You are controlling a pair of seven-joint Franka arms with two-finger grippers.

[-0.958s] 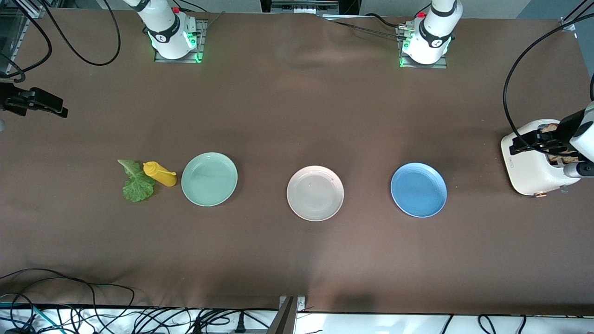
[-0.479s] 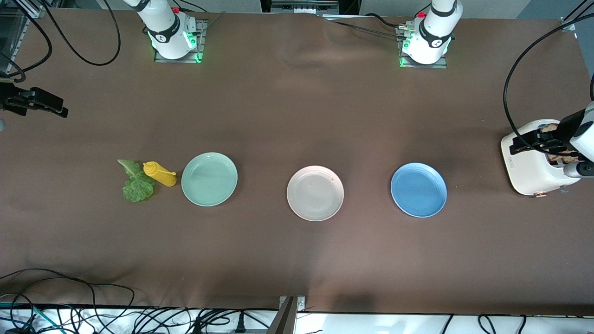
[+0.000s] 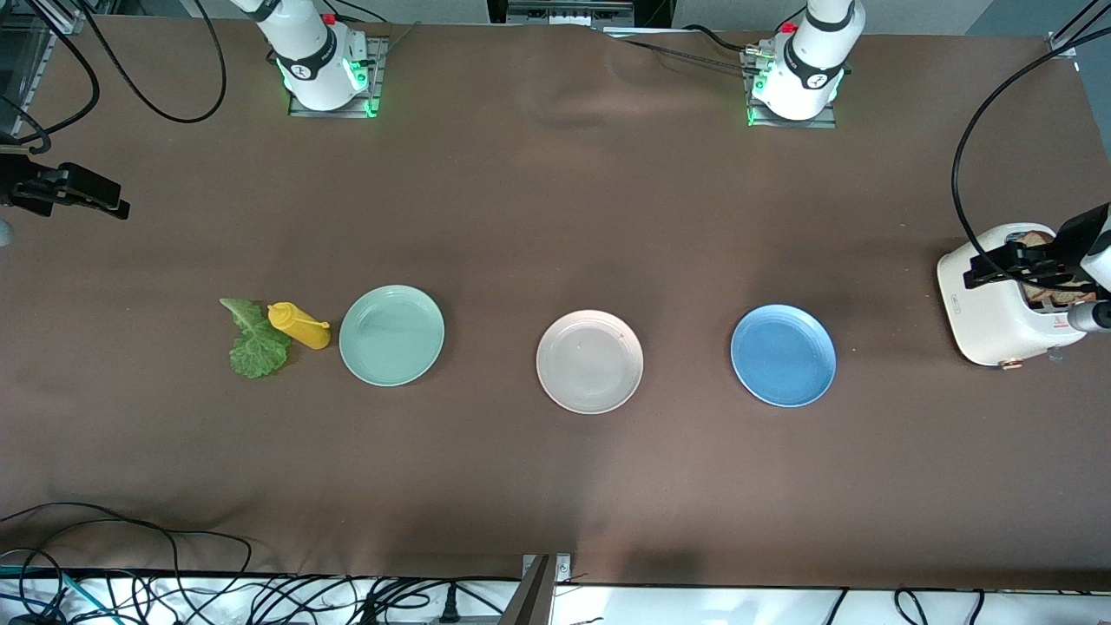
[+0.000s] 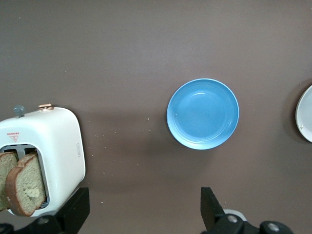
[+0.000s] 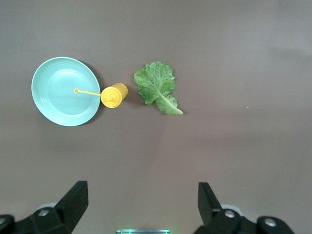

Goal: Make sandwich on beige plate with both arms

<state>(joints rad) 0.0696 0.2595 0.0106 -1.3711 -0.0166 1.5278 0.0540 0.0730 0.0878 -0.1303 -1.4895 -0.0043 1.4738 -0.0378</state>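
Nothing is on the beige plate (image 3: 589, 361) yet; it sits bare mid-table between the mint-green plate (image 3: 391, 334) and the blue plate (image 3: 783, 355), all three in a row.

Bread slices (image 4: 22, 183) are upright in the slots of the white toaster (image 3: 998, 308) at the left arm's end of the table. The left tool (image 3: 1011, 260) hangs high beside the toaster, fingers spread wide, nothing held. In the left wrist view the slices sit just off one finger (image 4: 73, 212), not between the two, so the tool likely needs a small sideways shift before dropping in. The slices' flat faces seem to run along the slot, though they're cut off at the frame edge, so hard to be sure.

The lettuce leaf (image 3: 254, 341) lies flat at the right arm's end of the table, touching or just beside the yellow squeeze bottle (image 3: 298, 325), which stands upright with its nozzle toward the mint-green plate. The right tool (image 3: 74, 191) waits high over bare table at that end, fingers wide apart, empty, well apart from the leaf.

Key relation: left arm is nearer the bread, right arm nearer the lettuce; the beige plate lies between both.
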